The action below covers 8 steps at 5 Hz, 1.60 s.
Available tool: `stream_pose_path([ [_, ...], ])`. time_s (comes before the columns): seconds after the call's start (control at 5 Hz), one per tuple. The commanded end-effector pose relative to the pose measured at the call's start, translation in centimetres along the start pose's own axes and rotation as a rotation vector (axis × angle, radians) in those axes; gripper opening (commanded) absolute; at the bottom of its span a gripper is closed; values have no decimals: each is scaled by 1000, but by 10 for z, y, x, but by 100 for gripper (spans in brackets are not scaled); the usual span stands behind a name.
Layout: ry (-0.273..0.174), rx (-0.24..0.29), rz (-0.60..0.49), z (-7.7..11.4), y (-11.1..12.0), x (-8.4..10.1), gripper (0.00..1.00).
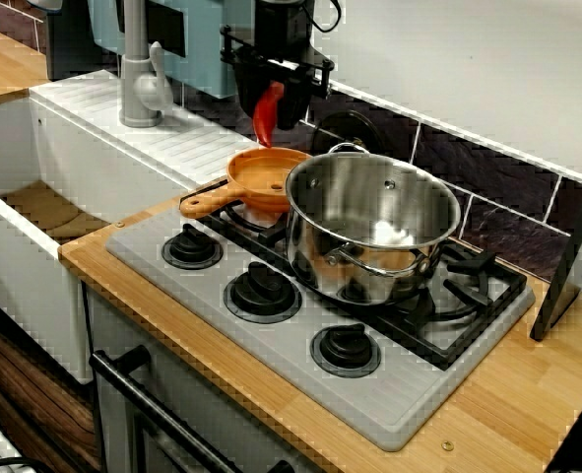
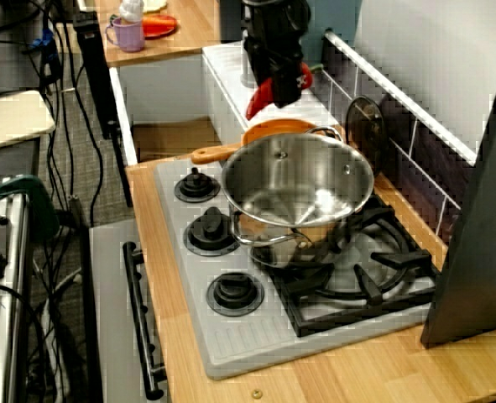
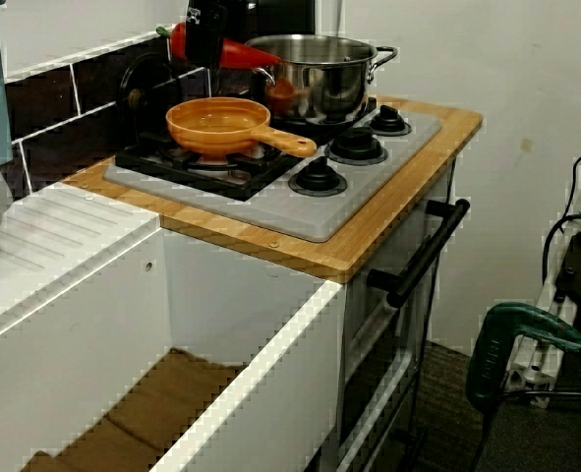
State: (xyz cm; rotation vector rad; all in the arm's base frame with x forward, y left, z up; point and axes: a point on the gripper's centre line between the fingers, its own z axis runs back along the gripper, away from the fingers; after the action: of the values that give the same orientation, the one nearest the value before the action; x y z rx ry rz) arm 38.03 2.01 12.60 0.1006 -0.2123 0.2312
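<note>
On a wooden counter (image 1: 527,394) beside a white sink (image 1: 34,296), a stove (image 1: 409,404) bears a pot (image 1: 369,227) and pan (image 1: 266,177); upper centre, the gripper (image 1: 276,84) is closed on a red pepper (image 1: 264,118).

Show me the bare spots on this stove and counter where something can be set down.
Free: the grooved drainboard between faucet and orange pan; the grate right of the steel pot; the wood counter before the dark panel. Crowded: the pan and pot, under the gripper holding a red toy.
</note>
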Motion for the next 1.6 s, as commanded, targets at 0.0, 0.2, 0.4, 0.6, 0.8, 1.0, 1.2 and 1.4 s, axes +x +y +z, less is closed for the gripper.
stream_pose_path([
  [0.0,-49,1,-16,3,-8,8,0],
  [0.2,-46,6,-20,1,-9,5,0],
  [0.4,-39,10,-22,-1,-8,0,0],
  [0.6,-35,12,-26,-2,-6,-4,0],
  [0.8,-33,13,-27,-2,-5,-6,0],
  [1.0,-30,11,-27,-2,-4,-5,100],
  [1.2,-28,7,-24,0,-4,-5,100],
  [1.4,-34,-2,-16,11,-2,-7,100],
])
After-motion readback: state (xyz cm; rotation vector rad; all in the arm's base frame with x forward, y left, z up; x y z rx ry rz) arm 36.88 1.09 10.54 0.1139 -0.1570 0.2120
